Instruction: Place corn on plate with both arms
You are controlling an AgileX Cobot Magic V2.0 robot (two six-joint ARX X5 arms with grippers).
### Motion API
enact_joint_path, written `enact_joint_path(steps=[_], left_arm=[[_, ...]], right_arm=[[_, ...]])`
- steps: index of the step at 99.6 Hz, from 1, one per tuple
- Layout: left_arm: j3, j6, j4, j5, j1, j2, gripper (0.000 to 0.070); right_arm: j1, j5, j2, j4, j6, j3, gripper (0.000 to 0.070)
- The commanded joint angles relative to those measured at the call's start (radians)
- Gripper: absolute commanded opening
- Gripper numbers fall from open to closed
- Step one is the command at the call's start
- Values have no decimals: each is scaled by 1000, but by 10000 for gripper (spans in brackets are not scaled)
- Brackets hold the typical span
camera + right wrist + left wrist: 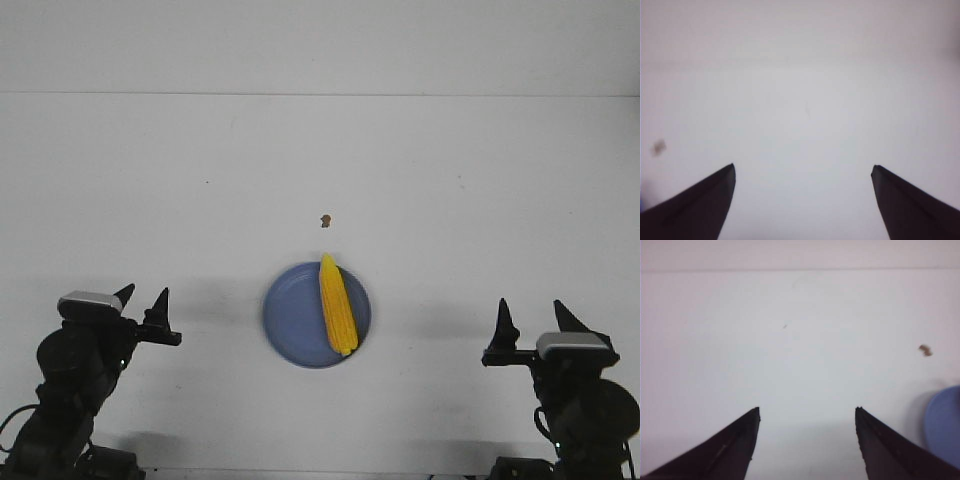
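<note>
Yellow corn (337, 306) lies on the blue plate (290, 318) between both arms — the task looks done — left fingers (144, 296) and right fingers (535, 314) wide, empty.

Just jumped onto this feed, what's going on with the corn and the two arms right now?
Nothing is being handled at the moment. The corn lies on the plate, toward its right side, with its tip reaching the far rim. The left gripper and right gripper sit back at either side of the table, both open and empty, well clear of the plate. A small brown speck lies on the table beyond the plate.
</note>
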Motion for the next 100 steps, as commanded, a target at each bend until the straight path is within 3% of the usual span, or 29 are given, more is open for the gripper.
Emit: enact_joint_path(steps=[1, 18, 28, 33, 36, 47, 48, 100], left_arm=[[-21, -46, 11, -22, -1, -42, 380], [-37, -61, 14, -25, -1, -119, 378], [-37, -61, 15, -28, -1, -135, 374], [-37, -61, 15, -28, -1, -138, 359], [-37, -61, 15, -28, -1, -138, 315], [-37, -61, 14, -28, -1, -138, 0], [-37, -61, 14, -28, -1, -138, 0], [-37, -61, 14, -27, -1, -138, 15]], right_arm=[[0, 15, -14, -27, -6, 3, 570], [1, 20, -21, -9, -5, 2, 567], [1, 21, -19, 2, -6, 2, 506], [1, 21, -21, 8, -6, 2, 419], [1, 20, -21, 9, -11, 2, 344], [1, 20, -21, 9, -24, 2, 10], [1, 19, -21, 9, -24, 2, 0], [1, 22, -21, 10, -24, 2, 0]])
